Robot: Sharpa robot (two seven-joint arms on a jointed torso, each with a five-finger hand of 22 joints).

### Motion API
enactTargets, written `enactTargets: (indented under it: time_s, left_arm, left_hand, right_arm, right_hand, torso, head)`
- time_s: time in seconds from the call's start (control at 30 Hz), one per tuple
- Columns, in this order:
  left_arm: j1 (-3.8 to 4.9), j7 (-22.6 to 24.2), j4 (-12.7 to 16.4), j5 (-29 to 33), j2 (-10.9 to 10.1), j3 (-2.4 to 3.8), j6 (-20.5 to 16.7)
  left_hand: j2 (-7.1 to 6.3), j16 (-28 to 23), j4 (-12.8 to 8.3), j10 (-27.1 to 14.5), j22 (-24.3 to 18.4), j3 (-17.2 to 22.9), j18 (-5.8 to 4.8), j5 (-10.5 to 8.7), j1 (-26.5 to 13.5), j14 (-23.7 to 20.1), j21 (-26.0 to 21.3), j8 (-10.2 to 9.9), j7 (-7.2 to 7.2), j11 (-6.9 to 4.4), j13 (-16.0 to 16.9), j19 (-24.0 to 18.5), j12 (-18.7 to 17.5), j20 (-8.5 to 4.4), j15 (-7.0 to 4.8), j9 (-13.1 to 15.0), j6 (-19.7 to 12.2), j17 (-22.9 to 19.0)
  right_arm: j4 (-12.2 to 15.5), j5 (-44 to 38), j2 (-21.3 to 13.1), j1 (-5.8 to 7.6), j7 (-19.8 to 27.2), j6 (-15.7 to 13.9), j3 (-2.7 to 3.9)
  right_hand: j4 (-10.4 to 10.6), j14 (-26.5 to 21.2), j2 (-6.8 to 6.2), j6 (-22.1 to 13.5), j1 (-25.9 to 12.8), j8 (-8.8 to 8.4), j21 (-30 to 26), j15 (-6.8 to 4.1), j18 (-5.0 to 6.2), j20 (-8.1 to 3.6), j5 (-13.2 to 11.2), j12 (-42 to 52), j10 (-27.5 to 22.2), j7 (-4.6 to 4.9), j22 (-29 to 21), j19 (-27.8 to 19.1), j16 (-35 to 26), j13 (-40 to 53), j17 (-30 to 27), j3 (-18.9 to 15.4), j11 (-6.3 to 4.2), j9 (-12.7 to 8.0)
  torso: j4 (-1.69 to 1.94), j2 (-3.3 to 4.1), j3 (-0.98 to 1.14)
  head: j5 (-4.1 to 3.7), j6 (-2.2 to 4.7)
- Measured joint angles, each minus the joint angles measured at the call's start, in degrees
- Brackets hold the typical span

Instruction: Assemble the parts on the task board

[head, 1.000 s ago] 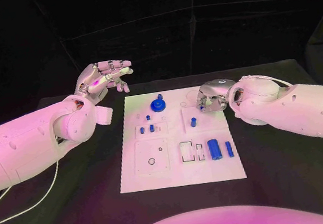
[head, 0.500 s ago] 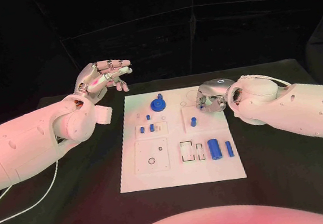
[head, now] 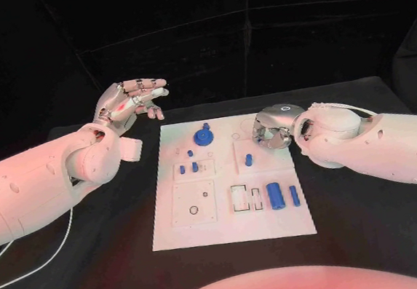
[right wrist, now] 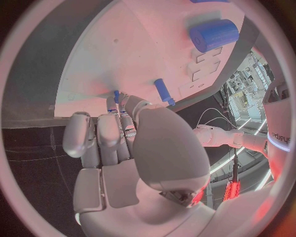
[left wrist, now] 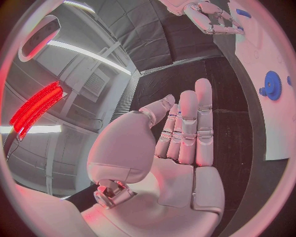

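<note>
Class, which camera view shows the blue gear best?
The head view: the blue gear stands whole on the task board, with its neighbours visible. The left wrist view catches it bent, near the circle's rim. I cannot pick it out in the right wrist view.

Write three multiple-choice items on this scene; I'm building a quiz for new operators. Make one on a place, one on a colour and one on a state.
1. Where on the task board is the gear-shaped part?
A. At its far end, away from the robot
B. At its near edge
C. Off the board, on the table

2. What colour is the large cylinder lying on the board?
A. Grey
B. Blue
C. Yellow

3. How is the left hand?
A. Gripping the cylinder
B. Pressed flat on the board
C. Raised beside the board, holding nothing

Answers:
1 A: the head view shows the gear-shaped part near the board's far edge.
2 B: the cylinder is blue against the white plate.
3 C: the left hand's fingers are apart, with nothing in them, off the board's far left corner.
</note>
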Motion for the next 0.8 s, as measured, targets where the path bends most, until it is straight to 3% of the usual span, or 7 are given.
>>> enactTargets:
  time_s: [0.13,0.27,0.5,0.63,0.8]
  left_arm:
    - [0.02,0.00,-0.72,0.01,0.16,0.00,0.86]
    - [0.09,0.07,-1.35,0.01,0.23,0.00,1.63]
    - [0.09,0.13,-2.04,0.02,0.38,0.00,2.46]
    - [0.09,0.14,-2.07,0.02,0.55,0.01,2.79]
    - [0.09,0.16,-2.17,0.02,0.65,0.01,3.04]
  left_hand:
    - [-0.19,0.00,0.48,-0.31,-0.20,-0.48,-0.01,0.00,-0.94,-0.22,-0.02,0.24,0.09,0.12,0.00,0.00,0.35,0.00,0.22,-0.01,-0.47,-0.17]
    - [-1.09,0.06,2.82,-1.09,-0.75,-3.50,-0.01,0.00,-4.79,-0.44,-0.92,0.71,0.06,0.34,-0.04,-0.30,1.24,0.30,0.44,-0.01,-1.10,-0.44]
    - [-1.30,0.26,3.79,-1.53,-1.17,-5.06,-0.01,0.00,-5.09,-0.51,-1.15,1.13,0.07,0.31,-0.04,-0.30,1.78,0.30,0.51,-0.01,-1.51,-0.65]
    - [-1.30,0.26,3.78,-1.53,-1.28,-5.53,-0.01,0.00,-5.09,-0.51,-1.47,1.12,0.07,0.31,0.02,-0.08,2.18,0.51,0.51,-0.01,-1.51,-0.74]
    - [-1.30,0.26,3.89,-1.53,-1.34,-5.64,-0.01,0.00,-5.09,-0.51,-1.47,1.33,0.07,0.31,0.02,-0.08,2.27,0.51,0.51,-0.01,-1.50,-0.78]
  right_arm:
    - [0.80,0.16,-0.58,0.02,-0.44,-1.46,0.04]
    - [1.60,0.41,-1.22,0.03,-0.75,-2.70,0.04]
    - [3.68,0.66,-2.82,0.32,-1.11,-4.50,0.07]
    - [5.74,0.95,-4.05,0.78,-1.21,-5.47,0.18]
    - [10.83,1.84,-4.66,0.91,-0.20,-7.72,0.71]
  right_hand:
    - [-0.33,0.00,-0.31,0.00,-0.31,0.00,0.00,0.00,0.00,0.00,0.00,0.00,0.01,0.00,0.08,0.00,0.00,-0.05,-0.03,0.34,-0.02,0.00]
    - [-0.57,0.00,-0.52,0.00,-0.52,0.00,0.27,0.00,0.00,-0.01,0.00,0.00,0.02,0.00,0.29,0.40,0.00,-0.11,-0.03,0.83,-0.02,0.00]
    - [-1.04,0.00,-0.63,0.00,-0.63,0.00,0.66,0.00,0.00,-0.01,0.00,-0.02,0.01,0.00,0.69,0.40,0.23,-0.21,0.03,1.35,-0.03,-0.01]
    - [-1.08,0.00,-0.75,0.00,-0.77,0.00,0.67,0.00,0.00,0.00,0.00,-0.02,0.01,0.00,0.91,0.44,0.23,-0.19,0.11,1.38,-0.02,-0.01]
    - [-1.84,0.00,-0.65,0.00,-1.09,0.00,1.11,0.00,0.00,-0.03,0.53,-0.04,0.19,0.00,1.45,0.81,0.58,-0.19,0.35,2.14,0.21,-0.02]
  torso:
    - [0.01,0.00,-0.03]
    - [0.05,0.01,-0.02]
    - [0.13,0.01,-0.02]
    - [0.23,0.01,-0.06]
    - [0.23,0.01,-0.06]
  head:
    - [-0.11,-0.02]
    - [-0.07,-0.11]
    - [-0.14,-0.19]
    - [-0.15,-0.19]
    - [0.26,-0.27]
